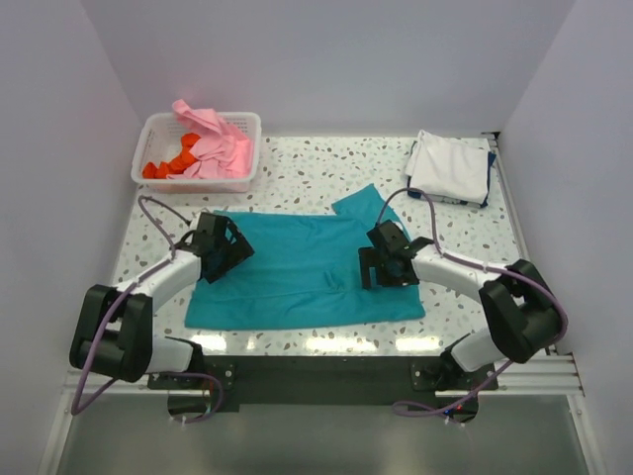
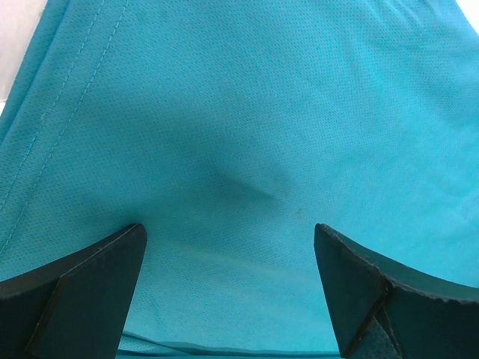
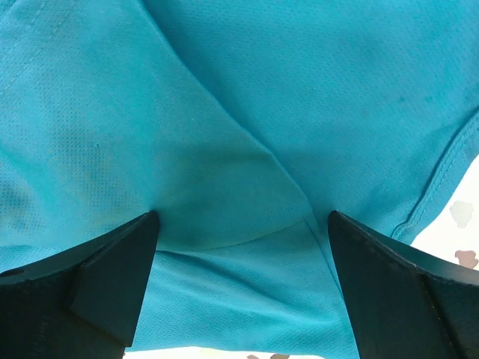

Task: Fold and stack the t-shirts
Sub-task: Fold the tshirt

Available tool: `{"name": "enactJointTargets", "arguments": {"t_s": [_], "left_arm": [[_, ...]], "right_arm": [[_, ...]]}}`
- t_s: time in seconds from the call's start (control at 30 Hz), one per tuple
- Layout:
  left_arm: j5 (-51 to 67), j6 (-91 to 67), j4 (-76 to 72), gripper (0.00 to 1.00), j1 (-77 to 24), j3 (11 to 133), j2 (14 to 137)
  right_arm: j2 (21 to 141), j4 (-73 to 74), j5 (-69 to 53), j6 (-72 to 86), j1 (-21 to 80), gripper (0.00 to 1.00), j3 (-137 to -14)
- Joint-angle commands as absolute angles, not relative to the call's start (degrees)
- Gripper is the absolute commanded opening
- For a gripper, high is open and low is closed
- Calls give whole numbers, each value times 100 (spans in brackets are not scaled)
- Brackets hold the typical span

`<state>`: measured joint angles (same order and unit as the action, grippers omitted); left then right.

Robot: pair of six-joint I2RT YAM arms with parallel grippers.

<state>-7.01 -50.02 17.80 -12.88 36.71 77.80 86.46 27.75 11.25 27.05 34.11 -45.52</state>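
**Fig.** Both arms poised over the work, by my reading before the first fold. The teal shirt (image 1: 297, 282) lies spread on the tabletop (image 1: 316, 168) between my two arms, mostly flat, with one sleeve (image 1: 364, 201) pointing to the far side.

- **Left gripper** (image 1: 229, 249): spread wide and empty, low over the shirt's left edge. Its wrist view shows a stitched seam to one side and a small wrinkle between the fingers.
- **Right gripper** (image 1: 380, 263): also spread wide and empty, over the right part. A raised crease runs between its fingers, and the hem lies beside one of them.
- Whether any fingertip touches the cloth I cannot tell.
- **Elsewhere:** at far right a folded white shirt (image 1: 447, 163) begins the stack. At far left a basket (image 1: 198, 184) holds a pink shirt (image 1: 223, 148) and an orange-red shirt (image 1: 163, 168).

**Handling, as I judge it:** the cloth is a thin mesh knit, light and limp. It will sag from any hold and drag across the tabletop. I would grip at the hem or seam, where it is doubled and firmest, and pinch both layers. The crease offers a ridge to close on, while the flat middle offers nothing. Two matching holds along one edge should lift it evenly
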Motion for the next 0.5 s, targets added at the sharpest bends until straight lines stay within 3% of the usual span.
{"name": "enactJointTargets", "arguments": {"t_s": [0.0,0.3,0.47], "left_arm": [[-501,-5115,1881,100,-1309,3244,7656],[-501,-5159,2188,100,-1301,2988,6822],[-843,-4984,2496,100,-1301,3645,6644]], "right_arm": [[8429,2839,1424,2935,3419,99,-4070],[7533,2988,1318,2909,3419,99,-3735],[7383,3243,1362,2646,3419,99,-4217]]}}
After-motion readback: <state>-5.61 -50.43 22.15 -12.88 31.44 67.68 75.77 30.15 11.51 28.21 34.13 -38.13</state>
